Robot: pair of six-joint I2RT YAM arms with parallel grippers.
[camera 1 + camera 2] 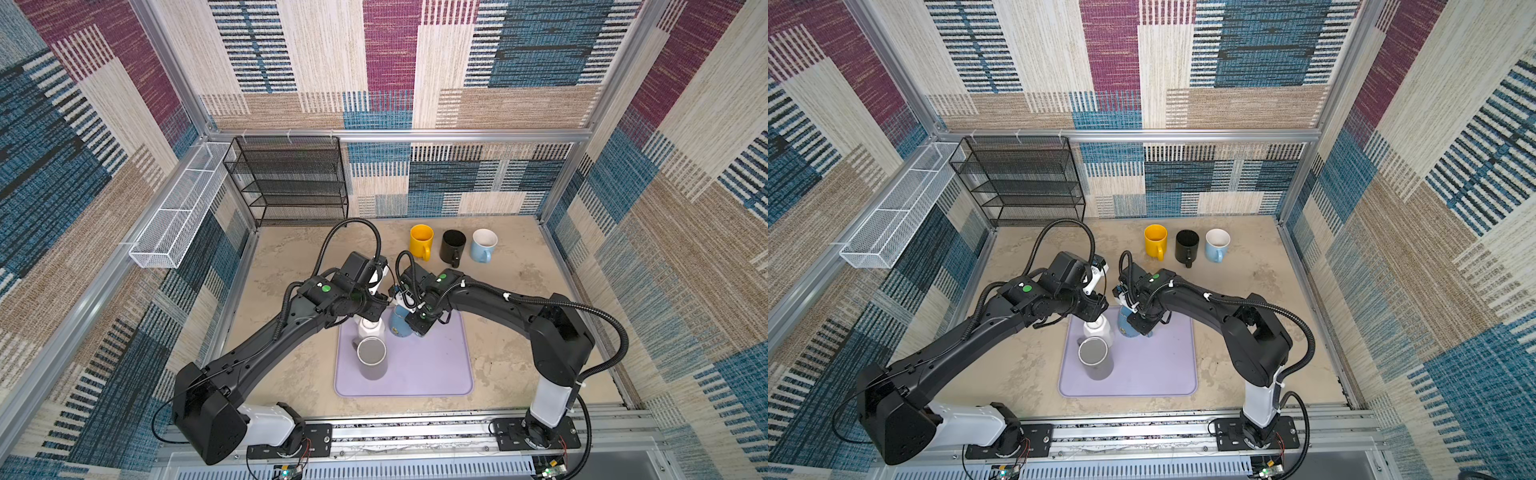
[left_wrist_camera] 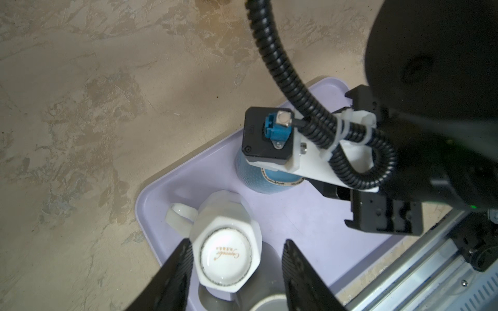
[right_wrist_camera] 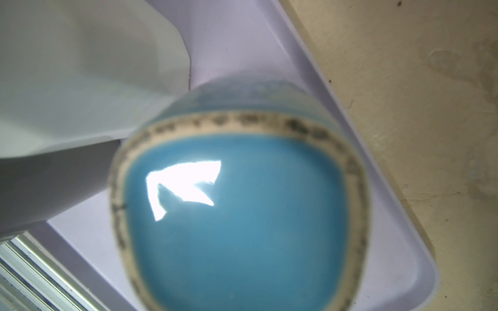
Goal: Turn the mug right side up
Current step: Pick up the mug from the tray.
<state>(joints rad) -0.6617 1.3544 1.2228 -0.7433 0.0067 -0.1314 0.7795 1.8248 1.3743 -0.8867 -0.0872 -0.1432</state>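
Blue mug is right up in the right wrist view, glazed base and bare foot ring filling most of it. So it's sitting bottom-up on the tray, at the tray's far edge in both top views. Right claw is parked right over it, but its fingers are hidden in every view, so I can't tell whether it actually has the mug. Left claw hangs over the white mug, also bottom-up and just beside the blue one. Its fingers are spread wide either side of the base and hold nothing. My read: this is the grasp step on the blue mug, flip not yet begun. Next move needs a firm pinch, a lift clear of the tray lip and the white mug, then a half roll of the wrist before setting it down mouth-up. The two wrists are very close, so the swing needs room. Containers: the tray holds three mugs, blue, white and a grey mug nearest the robot, and I can't say which way up the grey one is. Yellow mug, black mug and pale mug stand mouth-up in a row on the table at the back, all looking empty. Rack and basket look empty too.
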